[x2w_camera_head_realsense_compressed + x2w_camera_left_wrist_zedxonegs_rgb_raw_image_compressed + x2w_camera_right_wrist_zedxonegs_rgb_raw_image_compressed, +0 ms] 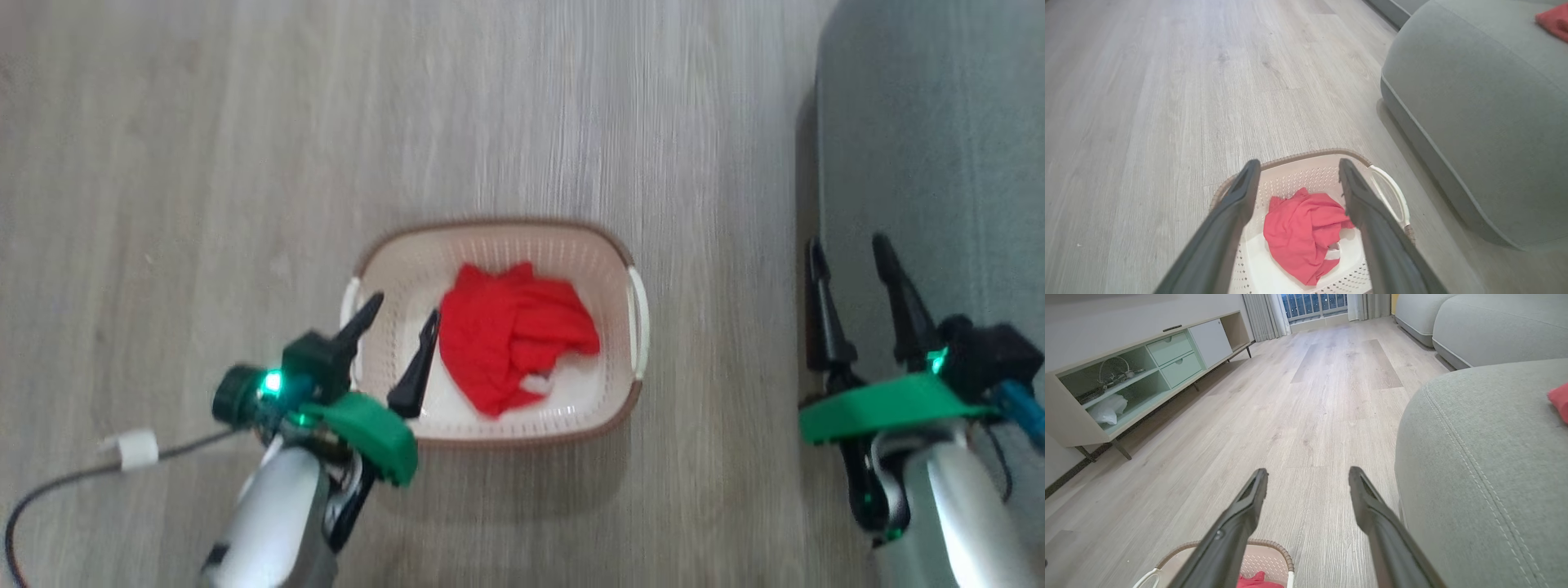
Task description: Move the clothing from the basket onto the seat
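Note:
A cream basket (pixel 616 253) with a brown rim stands on the wood floor. Inside it lies crumpled red clothing (pixel 510 335) with a bit of white showing (pixel 1302 234). My left gripper (pixel 402 312) hangs open over the basket's left end, just left of the garment, holding nothing (pixel 1298 167). The grey-green seat (pixel 939 147) fills the right side. My right gripper (pixel 849 249) is open and empty by the seat's edge (pixel 1308 475). Another red garment (pixel 1553 20) lies on the seat cushion (pixel 1560 401).
A dark cable with a white plug (pixel 135 447) runs from my left gripper at the lower left. A low TV cabinet (pixel 1135 371) lines the left wall, more sofa sections (pixel 1486 326) stand beyond, and bare floor lies between.

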Controlling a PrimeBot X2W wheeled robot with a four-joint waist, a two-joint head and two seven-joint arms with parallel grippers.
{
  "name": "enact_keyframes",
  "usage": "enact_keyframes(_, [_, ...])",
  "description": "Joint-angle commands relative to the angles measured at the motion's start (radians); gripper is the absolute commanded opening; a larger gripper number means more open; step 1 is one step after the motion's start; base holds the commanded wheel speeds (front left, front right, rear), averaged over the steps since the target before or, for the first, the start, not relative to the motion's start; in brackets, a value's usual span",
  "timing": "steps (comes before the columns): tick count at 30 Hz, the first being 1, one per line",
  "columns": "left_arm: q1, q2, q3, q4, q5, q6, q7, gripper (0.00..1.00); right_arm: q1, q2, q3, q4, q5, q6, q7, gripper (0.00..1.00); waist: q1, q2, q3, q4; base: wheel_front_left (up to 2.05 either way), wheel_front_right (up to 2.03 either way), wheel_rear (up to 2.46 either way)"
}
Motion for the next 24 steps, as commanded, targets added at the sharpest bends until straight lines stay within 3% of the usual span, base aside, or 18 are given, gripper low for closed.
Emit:
enact_keyframes(1, [-0.051,0.003,0.021,-0.001,0.011,-0.006,-0.005,1.0,-0.037,-0.002,0.03,-0.048,-0.017,0.0,-0.009,1.0,-0.0002,-0.0001,0.132,-0.047,0.0,0.0,0.0])
enact_keyframes(13, [-0.353,0.087,-0.135,0.264,0.064,-0.009,-0.005,1.0,-0.086,-0.002,0.109,-0.194,-0.069,0.0,-0.009,1.0,-0.0002,-0.0001,0.453,-0.149,0.0,0.0,0.0])
enact_keyframes(24, [-0.576,0.136,-0.223,0.461,0.125,-0.009,-0.005,1.0,-0.076,-0.002,0.158,-0.277,-0.032,0.0,-0.009,1.0,-0.0002,-0.0001,0.631,-0.206,0.0,0.0,0.0])
